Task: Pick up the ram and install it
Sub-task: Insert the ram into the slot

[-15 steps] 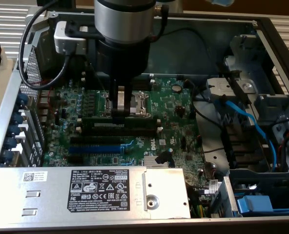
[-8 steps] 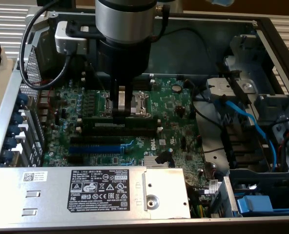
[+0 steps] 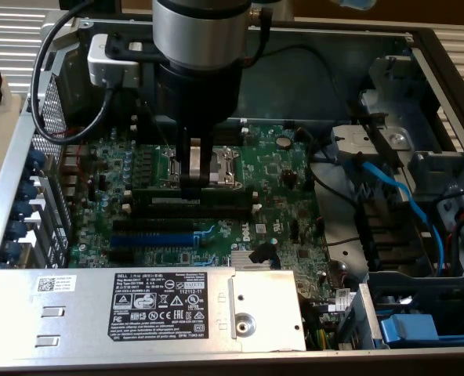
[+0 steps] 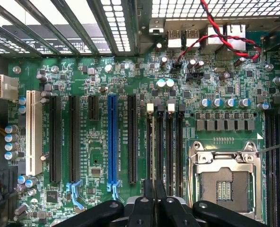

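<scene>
Looking down into the open computer case (image 3: 342, 78) now. Got the gripper (image 3: 191, 178) hanging straight down over the green motherboard (image 3: 283, 168), just beside the CPU socket (image 3: 220, 166). Pinched together on the ram (image 3: 224, 196), clamping the middle of its upper edge. Holding the ram on edge, lengthwise, in line with the black slots (image 3: 165, 225), at the slot nearest the socket. Can't tell whether seated in that slot or poised just above it. Farther from the socket, spotting more black slots and then the blue slot (image 3: 150, 240), parallel to the ram. Along the near side of the exterior view, seeing a grey metal box (image 3: 83, 329) with a black label (image 3: 157, 301); over on the exterior view's right, a blue cable (image 3: 396, 196) curving across the drive bay. Switching to the wrist view: peering past two dark fingertips (image 4: 142, 208) pressed close, with the thin top edge of the ram running away between them, alongside slots tipped with white end clips (image 4: 150, 108). To one side, the open socket frame; to the other, long expansion slots, including a white slot (image 4: 33, 132). Near the port block, catching red and black wires (image 4: 215, 23) twisted together.
</scene>
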You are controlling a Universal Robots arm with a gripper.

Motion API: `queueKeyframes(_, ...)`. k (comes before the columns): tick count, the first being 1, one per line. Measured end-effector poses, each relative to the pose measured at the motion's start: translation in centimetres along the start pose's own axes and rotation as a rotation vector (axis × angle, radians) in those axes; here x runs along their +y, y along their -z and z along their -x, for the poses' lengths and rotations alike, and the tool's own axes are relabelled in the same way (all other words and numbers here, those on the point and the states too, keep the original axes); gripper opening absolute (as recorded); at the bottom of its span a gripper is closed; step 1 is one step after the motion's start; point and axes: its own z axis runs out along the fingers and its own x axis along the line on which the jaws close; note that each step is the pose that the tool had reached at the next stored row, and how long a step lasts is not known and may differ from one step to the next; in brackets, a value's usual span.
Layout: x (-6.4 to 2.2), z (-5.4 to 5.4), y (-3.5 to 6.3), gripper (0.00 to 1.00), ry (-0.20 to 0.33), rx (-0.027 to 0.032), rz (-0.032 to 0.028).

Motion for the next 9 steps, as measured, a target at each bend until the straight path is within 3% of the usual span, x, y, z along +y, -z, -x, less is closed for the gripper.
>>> queueKeyframes(9,0.0,-0.03,-0.01,0.12,0.007,0.0,-0.0003)
